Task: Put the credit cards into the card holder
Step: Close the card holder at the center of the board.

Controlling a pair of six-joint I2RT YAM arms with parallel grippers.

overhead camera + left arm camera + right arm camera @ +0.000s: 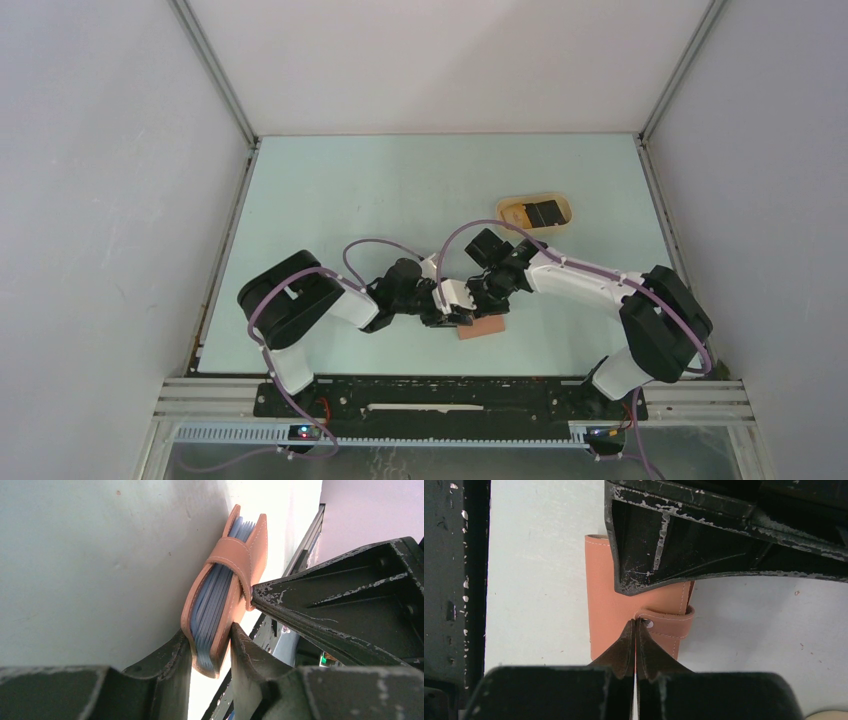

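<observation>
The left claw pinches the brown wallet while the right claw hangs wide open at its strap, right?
Not quite: the right gripper is shut, its tips together at the strap of the card holder, as the right wrist view shows. The left gripper does pinch the holder.

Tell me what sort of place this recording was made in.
Probably a lab robot test cell: plain white panel walls on aluminium posts enclose a pale-green table, with a left arm and right arm bolted to a rail at its near edge.

Black-white arms [585, 277], purple cables [365, 243]; black tool fingers [160, 672], seemingly chipped.
</observation>
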